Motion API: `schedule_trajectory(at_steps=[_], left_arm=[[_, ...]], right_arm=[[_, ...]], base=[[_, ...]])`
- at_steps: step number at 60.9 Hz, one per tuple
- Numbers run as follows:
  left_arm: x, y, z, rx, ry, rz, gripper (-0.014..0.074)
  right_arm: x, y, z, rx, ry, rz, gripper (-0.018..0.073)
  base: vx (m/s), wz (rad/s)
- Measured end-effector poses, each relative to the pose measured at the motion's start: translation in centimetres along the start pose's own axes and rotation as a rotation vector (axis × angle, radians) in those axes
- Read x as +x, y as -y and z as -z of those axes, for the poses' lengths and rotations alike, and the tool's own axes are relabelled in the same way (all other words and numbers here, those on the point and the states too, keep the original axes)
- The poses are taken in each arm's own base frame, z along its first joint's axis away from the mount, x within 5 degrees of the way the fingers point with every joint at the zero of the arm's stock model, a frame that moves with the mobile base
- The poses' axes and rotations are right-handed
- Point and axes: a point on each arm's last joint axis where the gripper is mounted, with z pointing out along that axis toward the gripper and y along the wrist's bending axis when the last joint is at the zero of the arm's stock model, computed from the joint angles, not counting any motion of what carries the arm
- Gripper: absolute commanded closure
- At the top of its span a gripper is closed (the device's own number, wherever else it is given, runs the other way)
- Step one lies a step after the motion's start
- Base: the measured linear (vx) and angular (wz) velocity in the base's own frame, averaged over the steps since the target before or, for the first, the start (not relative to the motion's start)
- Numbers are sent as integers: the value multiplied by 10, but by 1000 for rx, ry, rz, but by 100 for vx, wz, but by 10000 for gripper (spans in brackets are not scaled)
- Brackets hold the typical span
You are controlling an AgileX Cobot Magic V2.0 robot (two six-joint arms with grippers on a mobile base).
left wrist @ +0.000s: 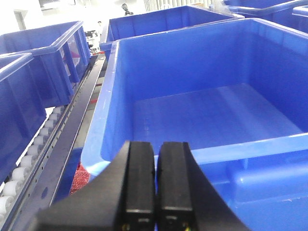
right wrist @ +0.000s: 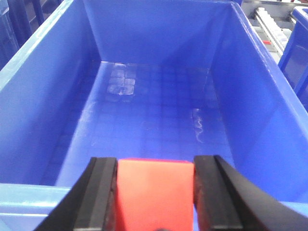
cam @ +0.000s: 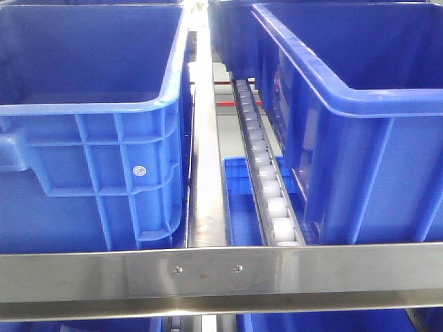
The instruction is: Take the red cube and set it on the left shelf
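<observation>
The red cube point(right wrist: 154, 192) is being held between the two black fingers point(right wrist: 98, 192) of the right gripper point(right wrist: 155, 195), which is clamped on its left and right faces. It is being carried just above the near rim of a blue bin point(right wrist: 159, 110), whose bare, scuffed floor is being seen beyond it in the right wrist view. A roller track point(right wrist: 272, 21) is being shown past the bin's far right corner.

The left gripper point(left wrist: 155, 185) is being kept closed with nothing between its pads point(left wrist: 139, 183), which are nearly touching. It is being held over the near left corner of another blue bin point(left wrist: 211, 115), close to that bin's near rim. A strip of white rollers point(left wrist: 29, 159) is being shown along the left edge of this bin, with further blue bins point(left wrist: 43, 62) beyond it.

In the front view two large blue bins point(cam: 90, 138) are being seen side by side on the rack, separated by a steel rail point(cam: 206, 159) and a roller track point(cam: 266, 180), with a steel crossbar point(cam: 221, 270) along the near edge. Neither gripper nor the cube is being shown there.
</observation>
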Motion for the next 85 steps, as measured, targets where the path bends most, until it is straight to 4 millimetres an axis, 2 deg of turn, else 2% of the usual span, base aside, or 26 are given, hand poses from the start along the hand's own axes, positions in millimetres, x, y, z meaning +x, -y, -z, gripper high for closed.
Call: schedule_trajectory(at_steps=[17,25,34,49,52,55,60,63,68,85], left_arm=[[0,0,0,0,0,0,491],[0,0,0,0,0,0,491],[0,0,0,0,0,0,491],[0,0,0,0,0,0,491],[0,0,0,0,0,0,491],[0,0,0,0,0,0,491],[0,0,0,0,0,0,491],[0,0,0,0,0,0,491],[0,0,0,0,0,0,491],[0,0,0,0,0,0,491]], right_arm=[[-1,0,0,0,10,0,500],[-9,0,-9,1,13,0,500],[-29,1,-33,0,-28,0,500],[-68,2,-104,-1,-105,0,496],[-71,2,-121,-2,-129,0,467],[-75,2,-134,-2,-138,0,399],[-81,2,-154,-3,-155,0,216],[-81,2,-164,-3,-176,0,61],[-82,2,-173,-3,-187,0,-87],[-75,2,-176,-6,-258,0,-55]], base=[[0,0],[0,0],[0,0],[0,0],[0,0],[0,0],[0,0],[0,0],[0,0],[0,0]])
